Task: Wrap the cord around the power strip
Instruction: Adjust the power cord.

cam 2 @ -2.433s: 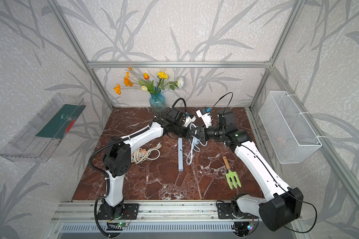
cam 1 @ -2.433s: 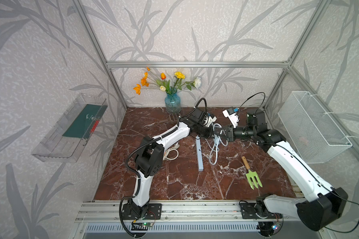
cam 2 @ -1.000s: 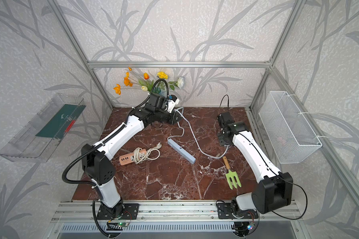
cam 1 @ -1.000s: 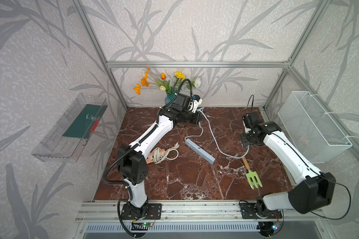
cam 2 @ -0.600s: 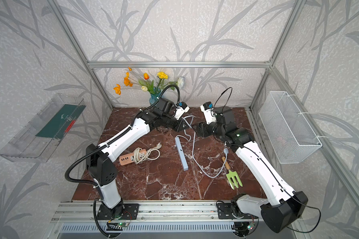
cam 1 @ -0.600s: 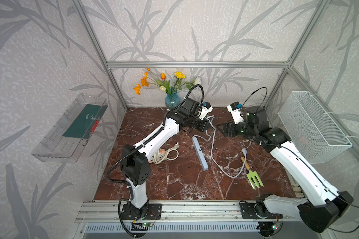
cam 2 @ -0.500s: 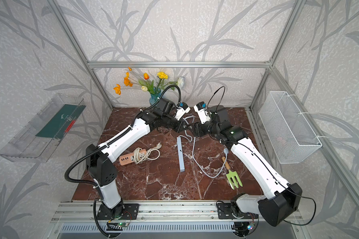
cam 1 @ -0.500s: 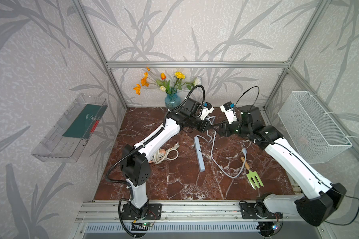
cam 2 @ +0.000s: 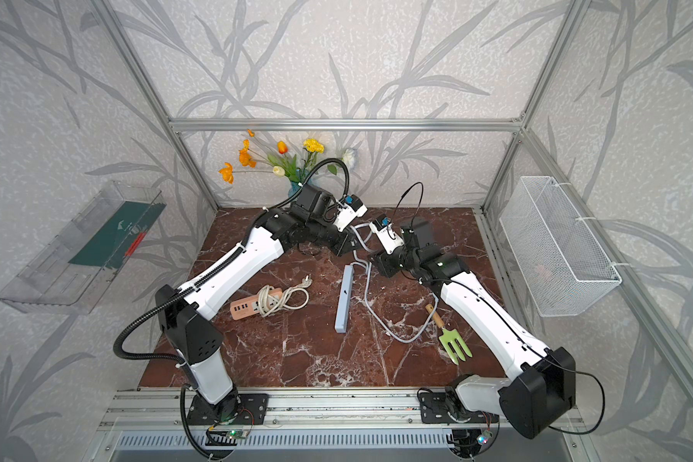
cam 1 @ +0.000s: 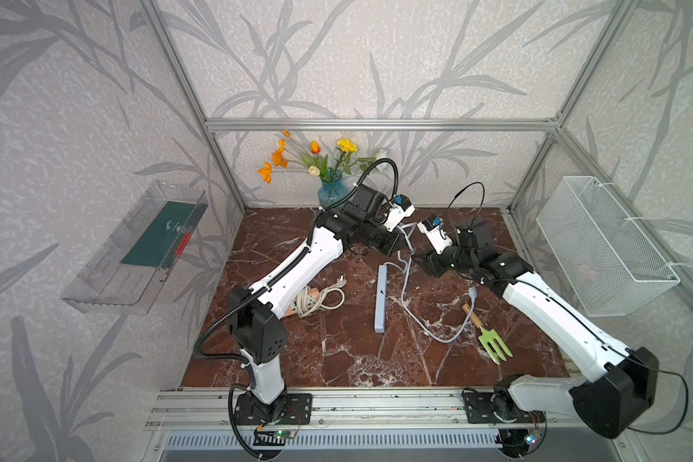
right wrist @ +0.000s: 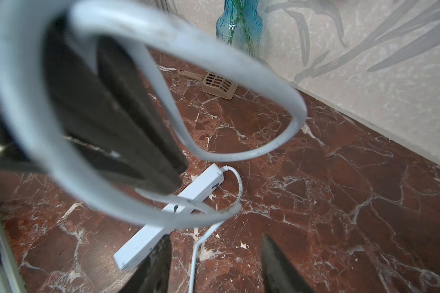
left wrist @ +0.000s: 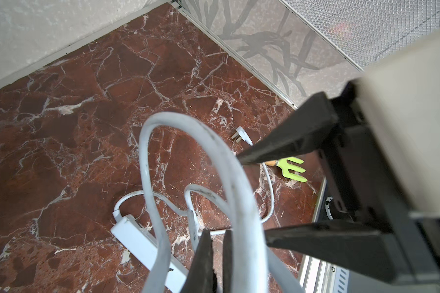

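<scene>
Looking over both top views, I find the power strip (cam 1: pixel 380 298) lying flat in the middle of the worktop (cam 1: pixel 337 356), its long side running near to far, untouched by either arm. Its cord (left wrist: pixel 235 187) leaves the far end and climbs off the marble to the left fingers (left wrist: pixel 203 258). From there it drops back down just right of the strip and sweeps in a wide curve toward the near right. It ends at the plug (cam 1: pixel 473 292), which lies beside the handle of a green garden fork (cam 1: pixel 493 344). The strip's body is not yet wrapped.

On my left wrist feed, the left fingers are pressed together to a thin slit, pinching the cord, and a raised loop of it arches around them. They hang above the far end of the strip, a little to its right. The right fingers (right wrist: pixel 158 263) point in from the right, facing them, spread apart with nothing yet gripped between them. One tip sits right against the raised loop, though I cannot tell if it touches.

Left of the strip, well apart, an orange power strip (cam 2: pixel 245 309) lies with its own cable bundled on it. A blue glass vase (cam 1: pixel 329 194) of flowers stands at the far edge, with a beige slotted scoop (right wrist: pixel 217 85) beside it. A wire basket (cam 1: pixel 601 248) hangs on the right wall.
</scene>
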Controlling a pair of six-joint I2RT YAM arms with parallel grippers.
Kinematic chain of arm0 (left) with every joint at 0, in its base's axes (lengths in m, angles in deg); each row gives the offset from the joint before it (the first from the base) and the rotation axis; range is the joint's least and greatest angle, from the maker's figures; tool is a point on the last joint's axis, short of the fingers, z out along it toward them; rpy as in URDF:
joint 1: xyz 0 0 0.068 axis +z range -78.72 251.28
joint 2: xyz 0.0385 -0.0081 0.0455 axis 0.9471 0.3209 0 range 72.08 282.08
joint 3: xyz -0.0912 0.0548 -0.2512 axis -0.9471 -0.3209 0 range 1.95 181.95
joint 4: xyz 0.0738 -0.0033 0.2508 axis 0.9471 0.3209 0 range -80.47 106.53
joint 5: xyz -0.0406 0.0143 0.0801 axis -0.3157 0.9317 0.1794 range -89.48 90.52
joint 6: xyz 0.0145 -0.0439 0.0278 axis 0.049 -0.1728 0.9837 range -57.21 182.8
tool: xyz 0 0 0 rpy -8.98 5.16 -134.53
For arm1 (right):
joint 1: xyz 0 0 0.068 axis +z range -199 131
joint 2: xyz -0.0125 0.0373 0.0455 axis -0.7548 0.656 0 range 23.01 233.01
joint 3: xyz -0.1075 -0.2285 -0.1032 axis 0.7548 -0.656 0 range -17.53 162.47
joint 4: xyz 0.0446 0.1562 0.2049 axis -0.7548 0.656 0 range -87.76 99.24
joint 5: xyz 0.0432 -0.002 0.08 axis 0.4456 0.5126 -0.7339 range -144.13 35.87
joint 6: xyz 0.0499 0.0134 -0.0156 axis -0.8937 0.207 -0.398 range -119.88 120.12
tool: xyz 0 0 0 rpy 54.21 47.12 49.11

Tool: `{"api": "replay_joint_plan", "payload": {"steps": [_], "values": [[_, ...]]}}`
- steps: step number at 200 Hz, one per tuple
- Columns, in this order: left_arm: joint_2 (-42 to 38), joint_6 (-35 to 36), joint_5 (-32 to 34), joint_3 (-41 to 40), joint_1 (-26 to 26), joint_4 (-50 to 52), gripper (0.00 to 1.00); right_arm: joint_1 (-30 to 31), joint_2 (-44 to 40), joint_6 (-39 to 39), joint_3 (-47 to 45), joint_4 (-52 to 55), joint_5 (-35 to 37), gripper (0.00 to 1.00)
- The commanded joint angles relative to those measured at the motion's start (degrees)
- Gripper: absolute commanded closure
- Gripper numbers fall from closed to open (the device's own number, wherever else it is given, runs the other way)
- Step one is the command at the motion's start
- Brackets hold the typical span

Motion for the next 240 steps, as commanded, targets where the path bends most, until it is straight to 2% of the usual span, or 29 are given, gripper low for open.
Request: {"api": "replay_joint_plan", "payload": {"steps": [1,23,41,61,74,88,106,130,146,154,171,183,194,206,218,240], "values": [[-2.65,2.33,-0.48,2.47,-0.87,2.17,0.99,0.36,1.75,0.22,0.31,-7.57,0.44,0.48],[-2.33,2.03,-0.29,2.91,-0.89,2.19,0.99,1.46,3.11,-2.01,-2.04,-14.03,1.49,0.58],[-2.16,1.79,-0.60,3.54,-1.02,2.37,0.99,2.54,3.70,-4.13,-5.95,-22.40,6.86,0.80],[-2.68,1.63,-0.69,3.24,-0.89,2.37,0.99,2.59,3.77,-5.94,-9.67,-29.96,10.54,0.91],[-3.08,2.37,2.24,3.11,-0.55,3.36,1.00,1.69,3.06,-7.37,-10.23,-28.87,14.08,1.00],[-4.05,2.95,7.12,2.59,1.49,4.79,1.00,-2.49,0.76,-11.50,-11.50,-25.11,16.99,1.00],[-5.97,3.33,13.84,-0.49,5.57,5.13,1.00,-12.46,-3.23,-18.97,-13.58,-18.49,18.16,1.00],[-7.90,2.71,16.99,-2.35,10.98,5.41,1.00,-25.64,-5.12,-26.10,-15.02,-9.18,18.14,1.00],[-8.34,2.90,18.89,-1.91,12.89,5.02,1.00,-29.04,-5.91,-26.44,-16.30,-7.00,18.64,1.00],[-7.69,2.93,17.53,-0.65,12.93,5.00,1.00,-28.67,-6.70,-23.78,-17.17,-8.92,14.82,1.00],[-4.93,1.30,10.95,3.06,10.96,5.20,1.00,-23.58,-7.27,-21.66,-17.89,-13.16,13.59,1.00],[-2.73,2.01,10.61,5.43,8.58,5.82,1.00,-20.01,-5.93,-19.50,-16.94,-13.64,12.77,1.00],[-0.49,3.79,10.98,7.83,6.49,7.61,0.99,-18.50,-4.92,-18.11,-16.83,-14.64,8.47,1.00],[1.74,4.99,11.51,10.74,4.84,9.22,0.98,-17.15,-4.77,-17.50,-18.04,-17.80,0.97,0.88],[3.31,5.22,11.45,13.07,3.61,9.97,0.97,-14.47,-5.33,-16.69,-19.69,-21.55,-5.74,0.72],[4.43,5.92,8.90,15.11,1.82,10.65,0.97,-6.44,-6.96,-13.78,-22.30,-30.45,-5.85,0.51]]}}
